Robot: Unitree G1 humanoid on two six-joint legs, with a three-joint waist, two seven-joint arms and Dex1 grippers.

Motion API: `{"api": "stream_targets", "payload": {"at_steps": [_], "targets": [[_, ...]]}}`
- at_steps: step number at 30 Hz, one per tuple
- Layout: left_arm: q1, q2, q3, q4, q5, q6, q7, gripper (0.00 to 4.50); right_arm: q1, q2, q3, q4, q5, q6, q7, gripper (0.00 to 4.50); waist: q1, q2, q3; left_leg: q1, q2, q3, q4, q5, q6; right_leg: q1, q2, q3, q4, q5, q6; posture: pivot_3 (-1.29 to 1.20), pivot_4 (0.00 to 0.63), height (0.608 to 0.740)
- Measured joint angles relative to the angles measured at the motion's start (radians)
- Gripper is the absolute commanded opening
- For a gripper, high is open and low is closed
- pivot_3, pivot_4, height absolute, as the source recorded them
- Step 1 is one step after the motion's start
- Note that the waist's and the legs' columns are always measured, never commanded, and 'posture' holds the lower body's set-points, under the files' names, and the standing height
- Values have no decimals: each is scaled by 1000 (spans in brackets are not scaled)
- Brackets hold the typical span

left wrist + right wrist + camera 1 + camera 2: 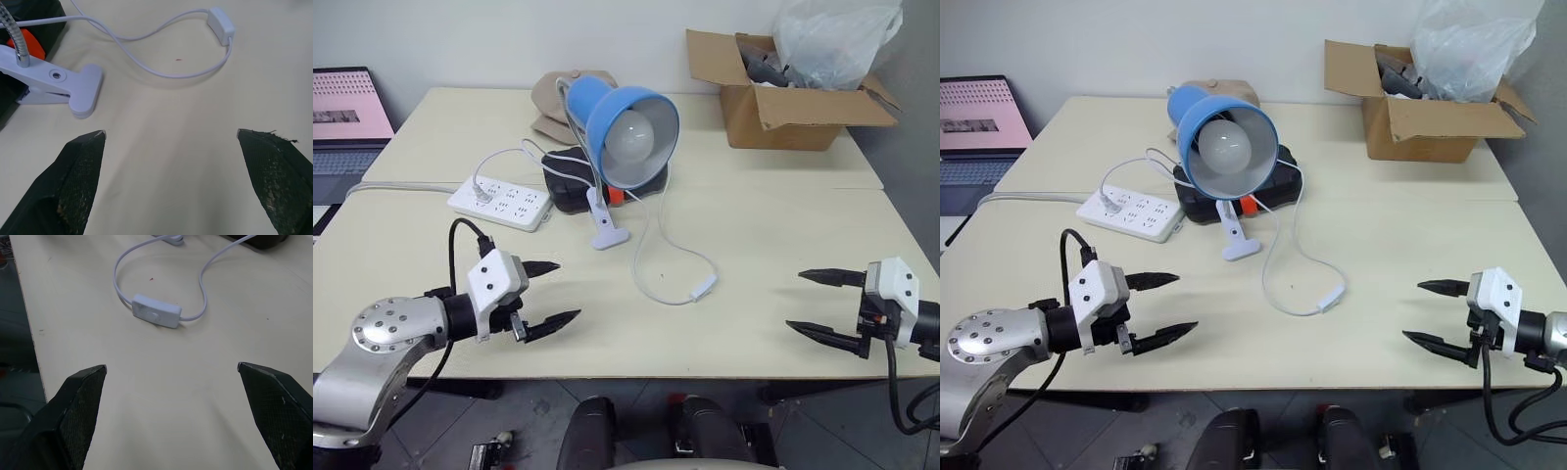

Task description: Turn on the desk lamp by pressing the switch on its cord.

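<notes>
both grippers hover over the near edge of the table, nothing between their fingers. left gripper at the near left, jaws spread wide, pointing toward the centre. beyond it, white power strip lies flat. desk lamp stands mid-table on its white clip base, blue shade and bulb facing the camera; bulb looks unlit. behind the base, a black case with an orange part. cord loops from the lamp toward the near edge and curls back to the switch, which lies flat on the tabletop, between the two grippers and well apart from each. cardboard box with a plastic bag sits at the far right. right gripper at the near right, jaws also wide apart, pointing toward the centre.
</notes>
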Motion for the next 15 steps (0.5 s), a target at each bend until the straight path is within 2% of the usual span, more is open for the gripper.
{"api": "stream_targets", "payload": {"at_steps": [15], "targets": [[-30, -13, -7, -14, -20, 59, 3, 4470, -11, 22, 2, -18, -15, 1, -5, 4500, 0, 0, 0, 0, 0, 0, 0, 0, 0, 0, 0, 0, 0, 2, 4, 0, 150, 740]]}}
